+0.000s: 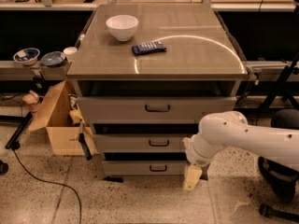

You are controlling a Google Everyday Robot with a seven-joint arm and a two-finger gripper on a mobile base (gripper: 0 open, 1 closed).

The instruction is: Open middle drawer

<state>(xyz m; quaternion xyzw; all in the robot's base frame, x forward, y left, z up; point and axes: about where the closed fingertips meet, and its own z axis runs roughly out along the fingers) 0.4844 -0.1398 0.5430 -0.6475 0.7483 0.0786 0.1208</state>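
Hanging low by the right end of the bottom drawer [133, 168], the gripper [192, 178] points floorward. It sits below and right of the middle drawer [135, 143], whose handle [159, 143] is untouched. Whether it is open cannot be told.

Looking like a robotics lab or workshop. A white robot arm [247, 139] is working at a grey drawer desk [187, 64], its hand [193, 177] hanging low just beside the bottom drawer [140, 168]. A cable [42, 177] is trailing over the speckled floor [140, 204], and a cardboard box [56, 120] is sitting open nearby.
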